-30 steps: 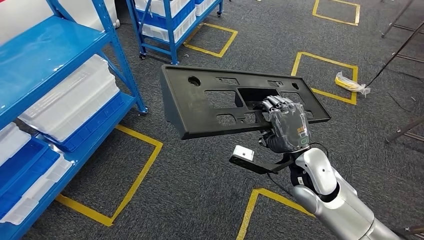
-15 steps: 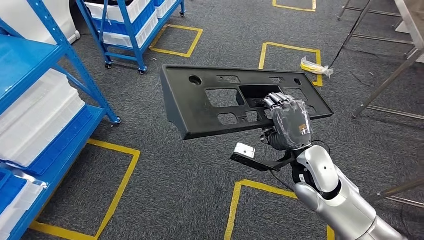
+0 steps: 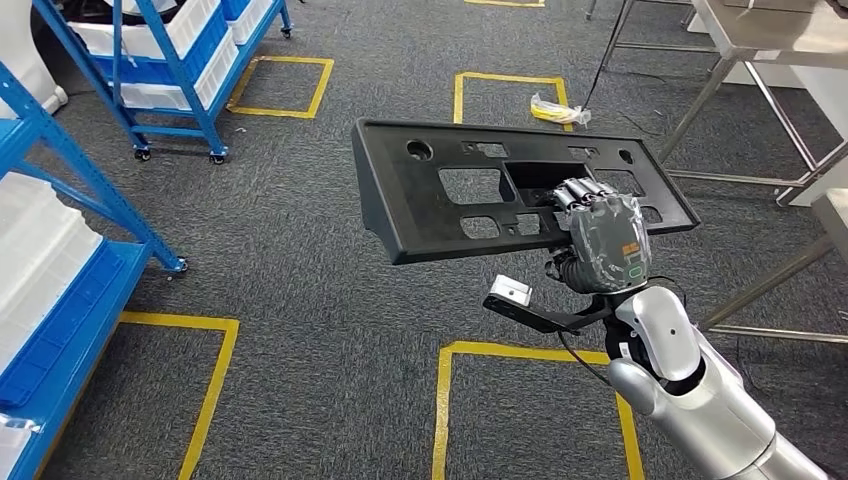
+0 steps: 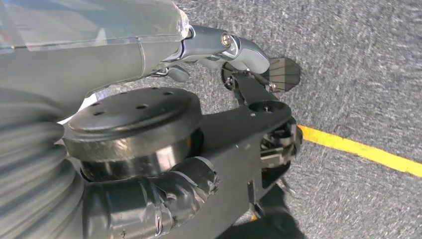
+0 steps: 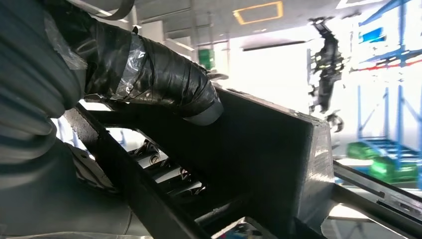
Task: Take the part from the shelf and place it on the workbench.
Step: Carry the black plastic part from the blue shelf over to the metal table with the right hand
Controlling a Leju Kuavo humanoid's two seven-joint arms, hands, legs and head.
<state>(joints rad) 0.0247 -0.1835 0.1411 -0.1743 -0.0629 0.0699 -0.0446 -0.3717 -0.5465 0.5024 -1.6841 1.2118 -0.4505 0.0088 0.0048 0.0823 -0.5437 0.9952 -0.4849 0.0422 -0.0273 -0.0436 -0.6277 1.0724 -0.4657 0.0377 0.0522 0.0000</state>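
One black part (image 3: 470,190) is held above the grey floor (image 3: 300,260), grasped by the right robot hand (image 3: 600,240) through a cutout; the left robot hand (image 4: 149,164) hangs over the floor, its state unclear.

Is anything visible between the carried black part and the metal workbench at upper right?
Nothing visible blocks it. The right hand holds the black part in the air, and the workbench stands ahead to the right. Between them lie carpet and the bench's own slanted legs. The bench top is mostly out of frame.
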